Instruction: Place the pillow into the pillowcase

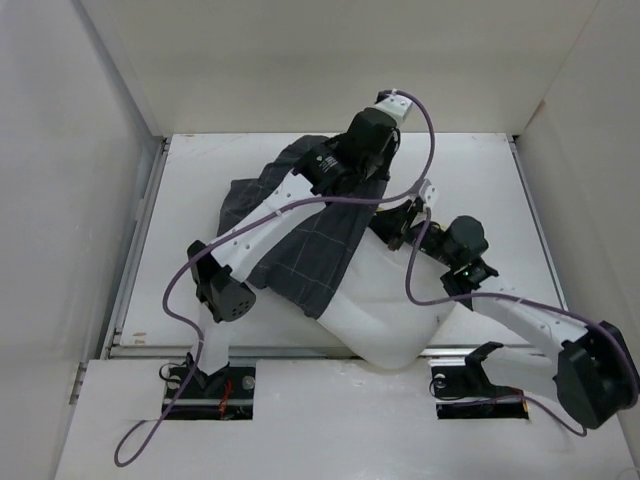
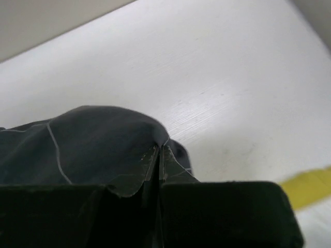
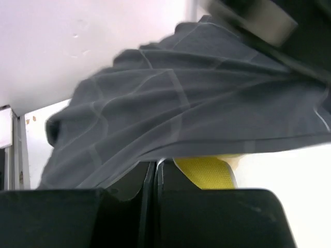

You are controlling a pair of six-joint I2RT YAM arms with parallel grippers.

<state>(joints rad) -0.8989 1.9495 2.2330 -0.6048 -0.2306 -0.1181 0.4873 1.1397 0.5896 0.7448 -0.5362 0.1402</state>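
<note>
Top external, one pillow [image 1: 390, 310], one pillowcase [image 1: 320, 250]

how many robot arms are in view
2. The left arm stretches across the pillowcase to its far end; the right arm bends in from the right toward the pillow.

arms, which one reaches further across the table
The left arm: it stretches over the pillowcase to its far end, while the right arm reaches only halfway, to the pillow.
</note>
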